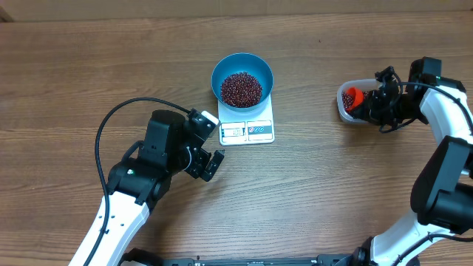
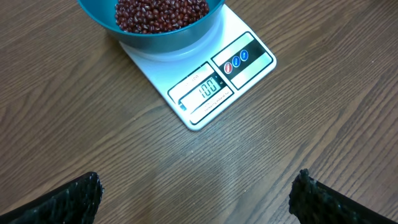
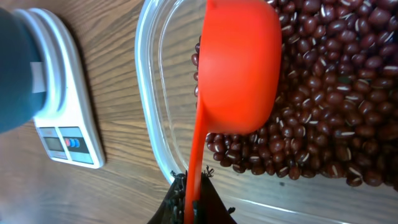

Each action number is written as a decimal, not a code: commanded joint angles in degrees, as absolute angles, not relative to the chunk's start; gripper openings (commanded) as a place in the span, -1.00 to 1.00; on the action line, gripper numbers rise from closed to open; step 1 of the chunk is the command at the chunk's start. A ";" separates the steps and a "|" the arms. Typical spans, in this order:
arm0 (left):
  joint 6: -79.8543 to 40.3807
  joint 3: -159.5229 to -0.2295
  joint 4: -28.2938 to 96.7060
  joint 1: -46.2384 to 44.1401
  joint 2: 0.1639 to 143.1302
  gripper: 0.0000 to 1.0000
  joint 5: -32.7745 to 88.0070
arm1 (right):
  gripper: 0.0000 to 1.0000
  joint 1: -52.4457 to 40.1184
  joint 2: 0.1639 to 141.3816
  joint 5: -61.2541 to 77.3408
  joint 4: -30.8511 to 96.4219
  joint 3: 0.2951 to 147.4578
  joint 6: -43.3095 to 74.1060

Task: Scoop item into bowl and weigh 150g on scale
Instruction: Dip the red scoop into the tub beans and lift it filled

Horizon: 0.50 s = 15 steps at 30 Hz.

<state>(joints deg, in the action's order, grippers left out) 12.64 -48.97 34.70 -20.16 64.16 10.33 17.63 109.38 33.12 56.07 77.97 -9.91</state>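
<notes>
- Beans (image 1: 242, 89): a dark heap in the blue bowl (image 1: 219, 70), which sits on the far end of the scale (image 1: 247, 131). More of them lie in the clear tub (image 3: 146, 93), well apart to the right.
- Scale display: appears to read one hundred, though the digits are soft. Judged short of target.
- Right gripper (image 3: 189, 202): clamped tight on the handle of the orange scoop (image 3: 239, 68), whose cup hangs over the tub's beans. Whether it is loaded cannot be told.
- Left gripper (image 2: 198, 202): fingers spread wide, holding nothing, just beside the scale's near edge.
- Risk, overshoot: a full scoop tipped in at once could pass the target weight.
- Risk, spill: the carry to the bowl crosses bare table (image 1: 332, 207), and a tilted cup would shed beans.
- Risk, false reading: the left gripper nudging the scale, or the scoop pressing on the bowl's rim.
- Risk, slip: the thin handle could twist in the grip.
</notes>
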 commanded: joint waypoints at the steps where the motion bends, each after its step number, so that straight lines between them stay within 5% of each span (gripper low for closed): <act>1: 13.96 -48.51 34.70 -20.27 64.47 0.99 10.98 | -0.92 19.49 111.20 37.50 57.98 77.28 -10.37; 15: 13.96 -48.51 34.68 -20.27 64.47 0.99 10.98 | -0.93 26.76 111.20 46.46 58.06 77.28 -11.00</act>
